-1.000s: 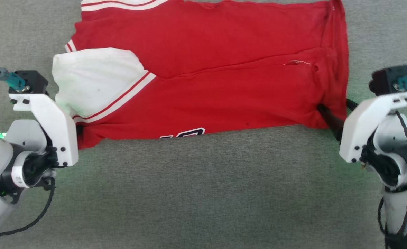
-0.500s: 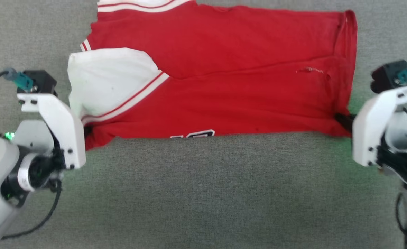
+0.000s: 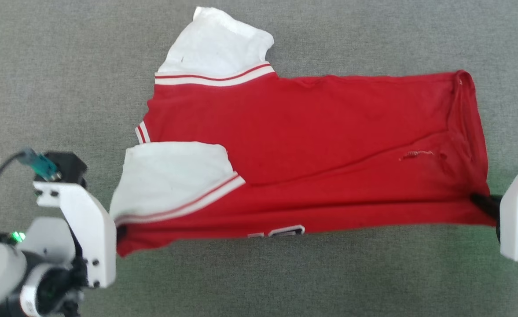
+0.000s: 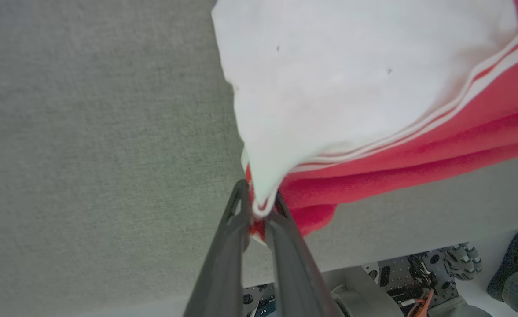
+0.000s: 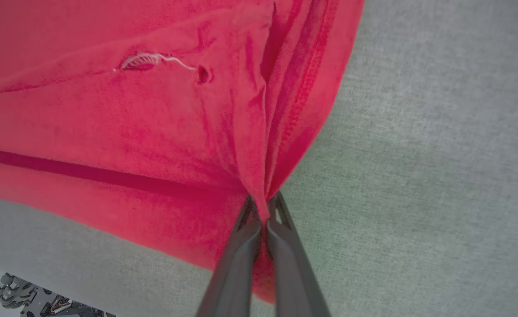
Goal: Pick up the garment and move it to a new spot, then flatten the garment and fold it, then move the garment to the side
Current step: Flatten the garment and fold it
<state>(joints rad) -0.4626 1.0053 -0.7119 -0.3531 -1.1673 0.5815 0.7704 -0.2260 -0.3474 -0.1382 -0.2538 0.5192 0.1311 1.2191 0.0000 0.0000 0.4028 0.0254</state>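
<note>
Pinching garment [image 3: 311,145] | left gripper [image 4: 259,208] clamped on it; right gripper [image 5: 263,206] likewise | lettering [image 3: 281,231] tucked under, unreadable

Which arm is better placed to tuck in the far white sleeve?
Left, probably: the sleeve lies at the shirt end held by the left gripper; the right gripper clamps the opposite hem corner.

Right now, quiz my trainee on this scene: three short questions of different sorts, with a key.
1. True or false: the left claw is shut on the garment.
2. The right claw pinches: A) the lettering, B) a red corner, C) nothing.
3. How many white sleeves show in the head view?
Key: 1 true; 2 B; 3 two.
</note>
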